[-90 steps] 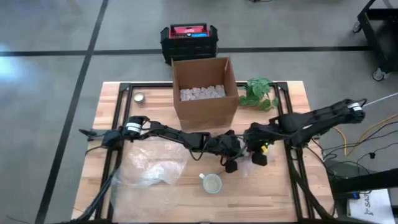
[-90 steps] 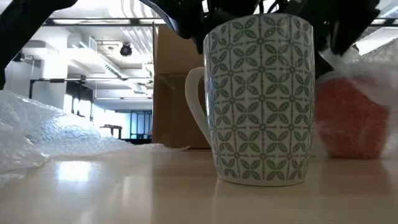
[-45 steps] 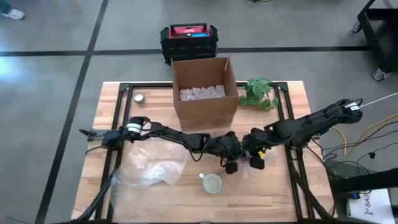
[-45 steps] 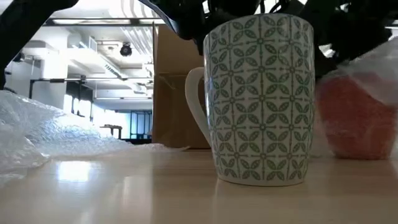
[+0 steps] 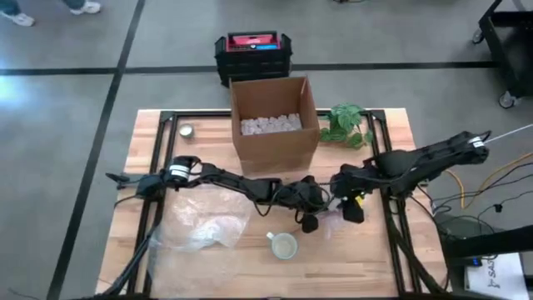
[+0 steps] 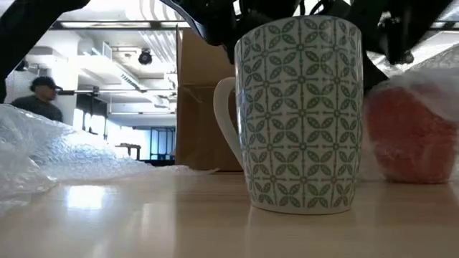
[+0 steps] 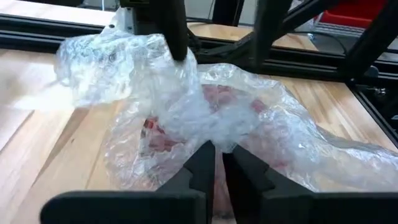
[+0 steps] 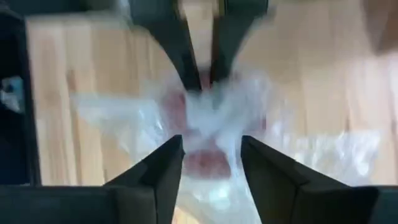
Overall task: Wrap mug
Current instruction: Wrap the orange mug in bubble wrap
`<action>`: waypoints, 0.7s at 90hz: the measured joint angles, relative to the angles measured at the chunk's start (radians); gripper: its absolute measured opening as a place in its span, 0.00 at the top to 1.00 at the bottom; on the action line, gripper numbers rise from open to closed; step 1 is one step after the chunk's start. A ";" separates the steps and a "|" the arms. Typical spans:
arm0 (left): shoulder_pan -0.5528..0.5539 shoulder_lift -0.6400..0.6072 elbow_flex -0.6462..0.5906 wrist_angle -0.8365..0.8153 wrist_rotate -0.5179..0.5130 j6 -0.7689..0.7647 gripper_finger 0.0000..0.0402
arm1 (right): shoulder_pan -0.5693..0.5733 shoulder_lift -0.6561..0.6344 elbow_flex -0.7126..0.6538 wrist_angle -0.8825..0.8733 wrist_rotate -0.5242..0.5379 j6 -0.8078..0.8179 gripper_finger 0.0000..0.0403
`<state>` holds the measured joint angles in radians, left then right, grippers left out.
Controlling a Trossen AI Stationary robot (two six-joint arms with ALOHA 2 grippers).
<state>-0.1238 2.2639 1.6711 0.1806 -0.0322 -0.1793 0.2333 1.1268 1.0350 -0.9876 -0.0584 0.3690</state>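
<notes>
near the middle of the high view the left gripper [image 5: 310,218] has its fingers pressed together on the bubble wrap [image 7: 205,118] that covers a red mug [image 6: 410,140]. the right gripper [image 5: 350,208], just to its right, has its fingers apart over the same bundle. the patterned mug [image 5: 284,246] stands bare lower down on the table [image 5: 366,258], with a loose wrap sheet [image 5: 204,229] to its left.
</notes>
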 joint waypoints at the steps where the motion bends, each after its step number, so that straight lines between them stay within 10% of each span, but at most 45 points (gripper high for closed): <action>1: 0.000 0.000 0.000 0.000 0.000 0.000 0.95 | 0.000 -0.001 0.002 0.006 0.009 -0.004 0.62; 38: 0.002 -0.002 0.001 0.007 -0.004 0.000 0.95 | 0.011 0.098 -0.279 0.282 0.025 0.032 0.98; 63: 0.000 -0.005 0.000 0.005 0.006 0.001 0.95 | 0.011 0.133 -0.303 0.360 -0.052 0.018 0.94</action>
<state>-0.1241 2.2593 1.6707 0.1859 -0.0262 -0.1783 0.2440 1.2595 0.7322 -0.6277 -0.1106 0.3871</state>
